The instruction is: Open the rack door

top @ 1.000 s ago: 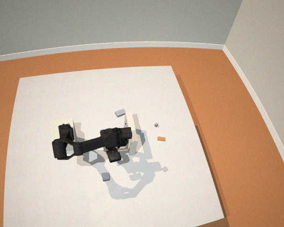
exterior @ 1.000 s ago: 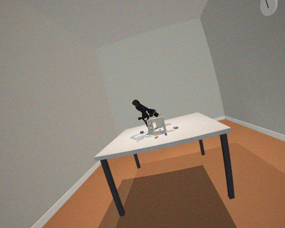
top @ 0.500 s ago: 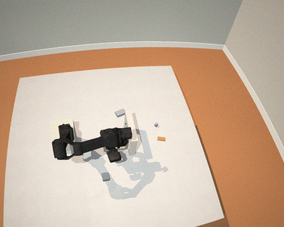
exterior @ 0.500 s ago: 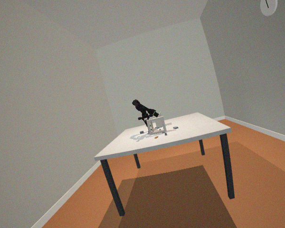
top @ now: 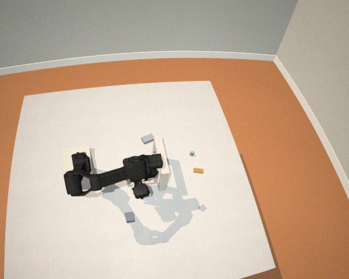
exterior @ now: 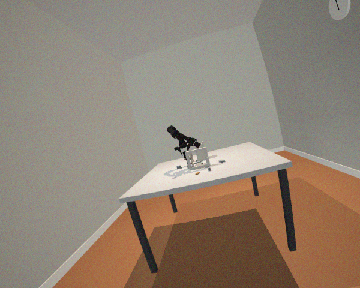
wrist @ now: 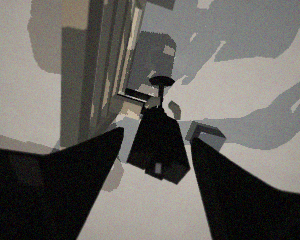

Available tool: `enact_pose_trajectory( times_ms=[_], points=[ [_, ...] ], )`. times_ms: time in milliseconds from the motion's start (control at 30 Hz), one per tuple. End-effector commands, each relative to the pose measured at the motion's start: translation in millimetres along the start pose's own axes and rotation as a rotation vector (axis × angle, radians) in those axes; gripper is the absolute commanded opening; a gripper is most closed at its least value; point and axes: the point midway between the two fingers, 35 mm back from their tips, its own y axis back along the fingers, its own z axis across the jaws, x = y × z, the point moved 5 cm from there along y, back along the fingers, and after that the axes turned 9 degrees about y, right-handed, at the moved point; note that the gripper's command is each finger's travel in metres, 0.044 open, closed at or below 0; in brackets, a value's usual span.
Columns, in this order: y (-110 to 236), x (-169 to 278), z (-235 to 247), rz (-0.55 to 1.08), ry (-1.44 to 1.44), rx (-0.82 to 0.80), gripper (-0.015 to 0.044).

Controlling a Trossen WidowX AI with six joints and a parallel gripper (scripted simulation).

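The gripper [exterior: 185, 156] [wrist: 157, 137] has its fingers apart either side of the dark handle [wrist: 159, 142], which looks rigid, perhaps slippery, and best pinched squarely across its flat sides.

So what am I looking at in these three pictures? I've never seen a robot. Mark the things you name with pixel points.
The black machine is a robot arm [top: 113, 178] [exterior: 182, 137]. One picture looks down from above, one from across the room, one from the arm's wrist, past its two fingers. On the white table [top: 63, 120] [exterior: 236, 158] [wrist: 270, 175] stand a pale rack [top: 161, 150] [exterior: 196, 150] [wrist: 74, 90], an orange piece [top: 198, 170] [exterior: 197, 173] and other small blocks [top: 129, 216]. A dark part, probably the door handle [wrist: 159, 145], sits between the spread fingers; nothing looks gripped.
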Motion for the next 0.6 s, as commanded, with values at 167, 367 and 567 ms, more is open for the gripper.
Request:
enact_pose_trajectory(
  times_ms=[167,367,567],
  points=[
    [15,-2,0,-0.003,-0.003,-0.005,0.0287],
    [24,-2,0,-0.003,-0.003,-0.006,0.0287],
    [34,-1,0,-0.003,-0.002,-0.006,0.0287]
  ],
)
